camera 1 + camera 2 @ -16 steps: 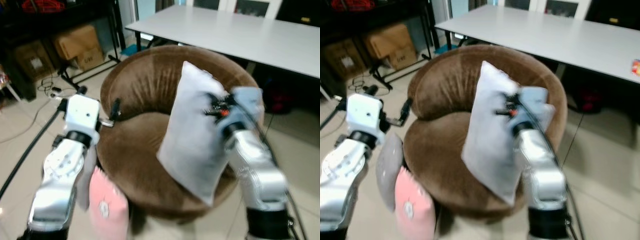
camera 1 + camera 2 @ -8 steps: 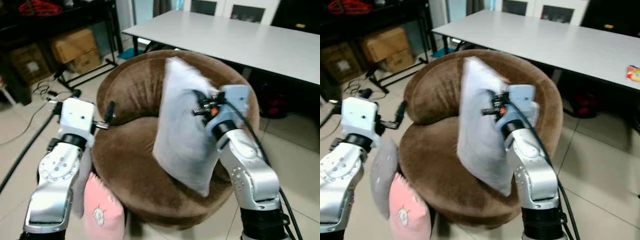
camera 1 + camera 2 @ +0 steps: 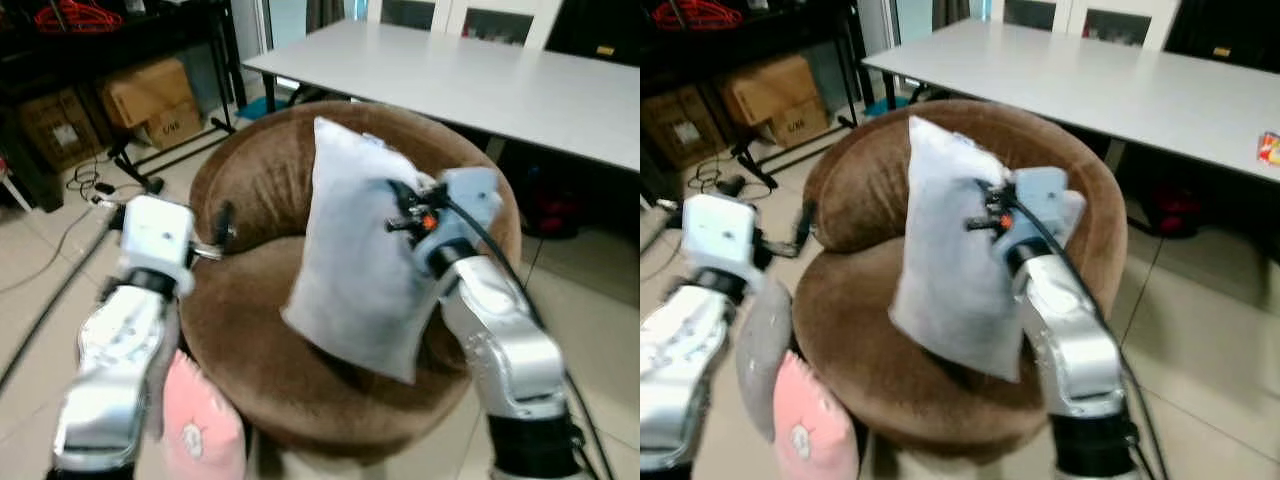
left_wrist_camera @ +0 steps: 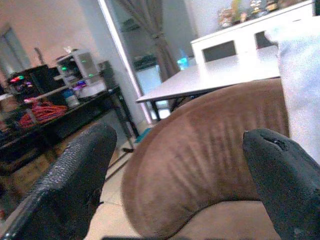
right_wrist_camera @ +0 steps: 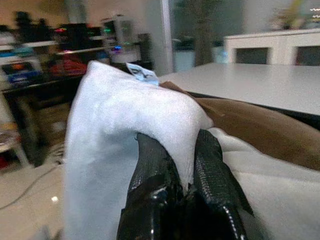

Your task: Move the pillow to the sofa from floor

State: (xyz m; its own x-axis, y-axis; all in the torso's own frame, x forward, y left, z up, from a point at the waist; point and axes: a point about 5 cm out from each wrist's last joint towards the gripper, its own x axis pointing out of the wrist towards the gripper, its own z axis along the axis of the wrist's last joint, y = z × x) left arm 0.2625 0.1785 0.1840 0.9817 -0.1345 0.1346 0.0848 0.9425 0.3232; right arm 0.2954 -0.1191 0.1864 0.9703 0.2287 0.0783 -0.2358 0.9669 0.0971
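Reaching forward over the sofa (image 3: pixel 270 330), the right arm holds the pillow (image 3: pixel 355 265) upright above the brown seat — the right gripper (image 5: pixel 185 175) has its fingers (image 5: pixel 152 172) pinched on a fold of the fabric. The left gripper (image 4: pixel 175 170) hovers beside the sofa's edge, fingers apart, holding nothing. A pink cushion (image 3: pixel 200 430) sits low by the left arm — a white tabletop (image 3: pixel 470 75) stands behind.
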